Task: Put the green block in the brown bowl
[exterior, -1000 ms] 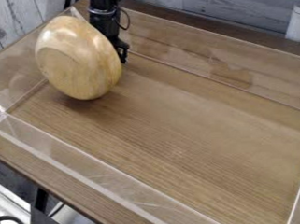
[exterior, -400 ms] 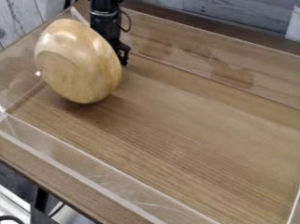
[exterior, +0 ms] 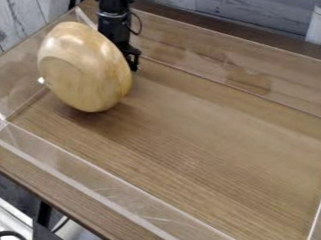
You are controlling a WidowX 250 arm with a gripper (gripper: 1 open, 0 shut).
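The brown bowl (exterior: 83, 65) is tipped up on its edge at the back left of the wooden table, its smooth rounded outside facing the camera. My black gripper (exterior: 127, 59) comes down behind the bowl's right rim and is shut on the bowl's wall there. The bowl partly hides the fingertips. The green block is out of view; I cannot tell whether the bowl hides it.
Low clear plastic walls (exterior: 153, 197) ring the wooden table top (exterior: 204, 130) at the front, left and right. Grey planks (exterior: 252, 8) run behind the table. A dark frame and cables (exterior: 22, 238) show below the front left corner.
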